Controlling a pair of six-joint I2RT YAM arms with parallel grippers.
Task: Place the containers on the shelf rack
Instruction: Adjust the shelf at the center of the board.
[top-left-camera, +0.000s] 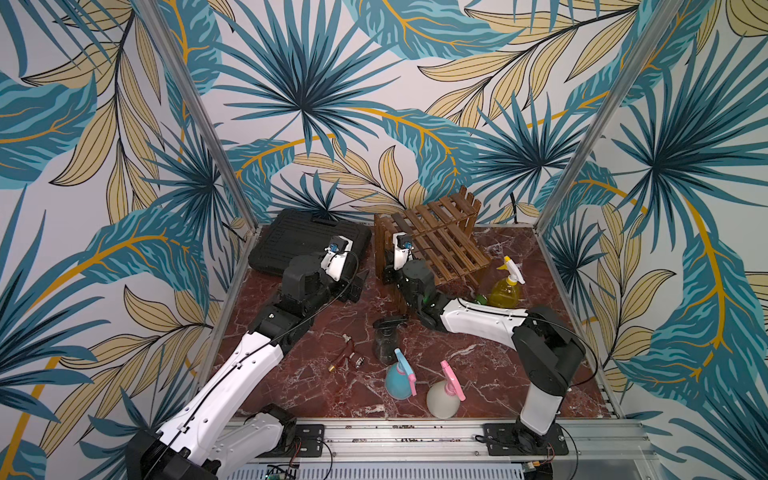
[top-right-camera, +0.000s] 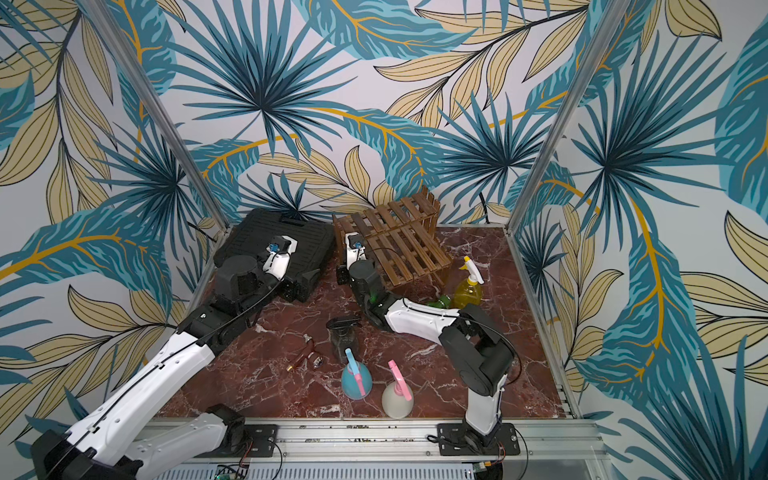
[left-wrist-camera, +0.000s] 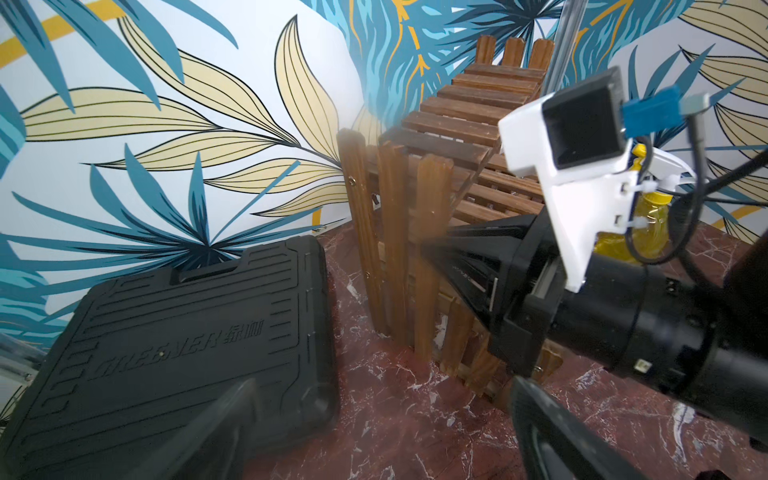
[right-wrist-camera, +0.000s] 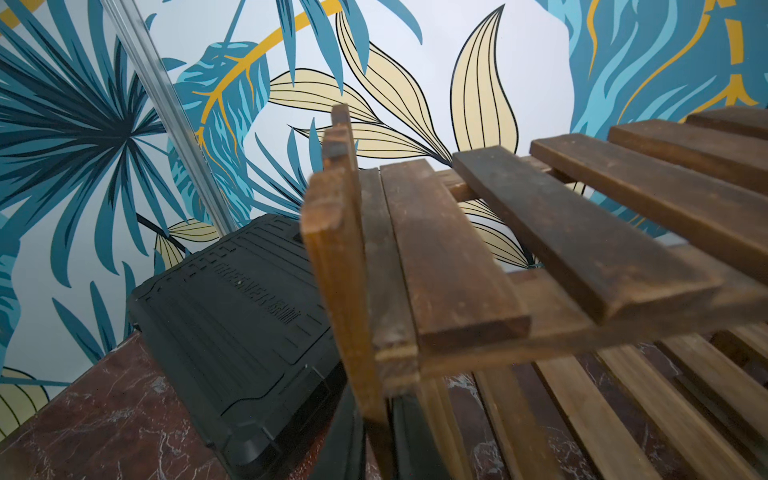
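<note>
The brown slatted shelf rack (top-left-camera: 436, 237) (top-right-camera: 399, 237) stands at the back, turned at an angle to the wall. My right gripper (top-left-camera: 388, 276) (right-wrist-camera: 376, 415) is shut on an upright slat of its left side (left-wrist-camera: 428, 232). My left gripper (top-left-camera: 357, 286) (left-wrist-camera: 382, 386) hangs open over bare table between the rack and the black case. The yellow container (top-left-camera: 505, 291) (top-right-camera: 467, 291) stands right of the rack. The grey container (top-left-camera: 384, 338), the blue one (top-left-camera: 399, 378) and the white one (top-left-camera: 442, 399) sit in the front middle.
A flat black ribbed case (top-left-camera: 307, 241) (right-wrist-camera: 232, 299) lies at the back left, close to the rack. A small green nozzle (top-left-camera: 481, 298) is beside the yellow bottle. Small metal fittings (top-left-camera: 347, 353) lie left of the grey bottle. Metal posts and papered walls enclose the table.
</note>
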